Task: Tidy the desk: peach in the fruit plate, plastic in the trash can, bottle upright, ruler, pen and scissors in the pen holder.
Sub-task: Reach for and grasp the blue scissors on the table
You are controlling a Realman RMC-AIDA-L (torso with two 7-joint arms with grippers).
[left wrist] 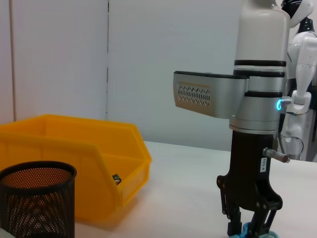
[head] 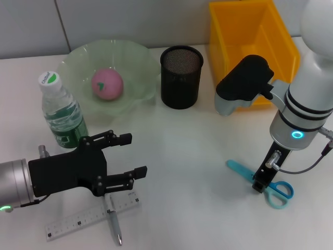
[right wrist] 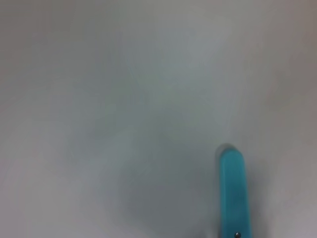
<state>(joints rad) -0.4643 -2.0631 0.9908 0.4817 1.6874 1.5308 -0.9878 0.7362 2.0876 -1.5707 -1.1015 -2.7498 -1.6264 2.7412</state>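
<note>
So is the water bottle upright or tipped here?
Upright: the bottle stands on its base beside the fruit plate, white cap on top.

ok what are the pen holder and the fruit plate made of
The pen holder looks like black metal wire mesh with a matte finish: a fine grid shows through its wall. The fruit plate looks like translucent pale green glass or plastic, glossy, with a wavy rim; which one is unclear.

A white desk (head: 187,151) stands against pale wall panels (left wrist: 148,64).
</note>
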